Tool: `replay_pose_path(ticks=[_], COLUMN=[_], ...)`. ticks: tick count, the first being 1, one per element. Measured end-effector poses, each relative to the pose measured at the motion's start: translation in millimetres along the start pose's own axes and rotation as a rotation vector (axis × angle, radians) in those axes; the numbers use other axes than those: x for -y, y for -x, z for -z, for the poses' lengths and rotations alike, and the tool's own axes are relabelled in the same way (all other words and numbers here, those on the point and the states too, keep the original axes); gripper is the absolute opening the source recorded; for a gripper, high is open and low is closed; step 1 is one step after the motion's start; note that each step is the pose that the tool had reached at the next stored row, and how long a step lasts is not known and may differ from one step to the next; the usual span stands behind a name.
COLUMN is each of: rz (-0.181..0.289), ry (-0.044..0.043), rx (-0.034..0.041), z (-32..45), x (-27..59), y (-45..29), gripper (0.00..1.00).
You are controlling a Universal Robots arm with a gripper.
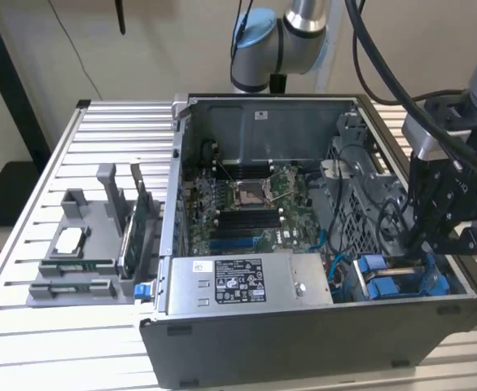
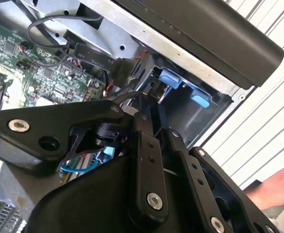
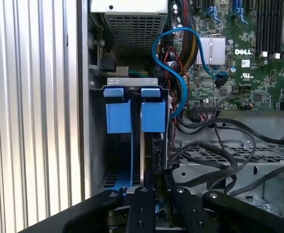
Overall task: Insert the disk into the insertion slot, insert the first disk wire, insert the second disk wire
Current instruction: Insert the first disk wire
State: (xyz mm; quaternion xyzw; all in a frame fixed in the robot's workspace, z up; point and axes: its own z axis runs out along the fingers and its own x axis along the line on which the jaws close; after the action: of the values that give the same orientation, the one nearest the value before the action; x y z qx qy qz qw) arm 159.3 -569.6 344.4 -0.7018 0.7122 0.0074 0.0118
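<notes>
The disk stands on edge inside the insertion slot, its two blue carrier tabs at the top of the grey bay. In the exterior view the same blue frame sits in the case's near corner, toward the exterior view's right. My gripper hangs straight over that bay. In the first wrist view its fingers are together on a black wire connector at the drive's end. The second wrist view shows my gripper with a black wire leaving its tips, and the blue tabs beyond.
A grey labelled power-supply box lies beside the bay, and the green motherboard behind it. A blue cable and several black cables loop near the slot. A grey fixture with parts stands on the ribbed table. A hand rests outside the case.
</notes>
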Motion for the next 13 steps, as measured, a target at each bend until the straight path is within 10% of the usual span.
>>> replay_pose_path(ticks=[13], rz=[0.000], ry=[-0.0021], rx=[0.0175], z=[-6.0], x=[0.3], y=[1.1], gripper=[0.19])
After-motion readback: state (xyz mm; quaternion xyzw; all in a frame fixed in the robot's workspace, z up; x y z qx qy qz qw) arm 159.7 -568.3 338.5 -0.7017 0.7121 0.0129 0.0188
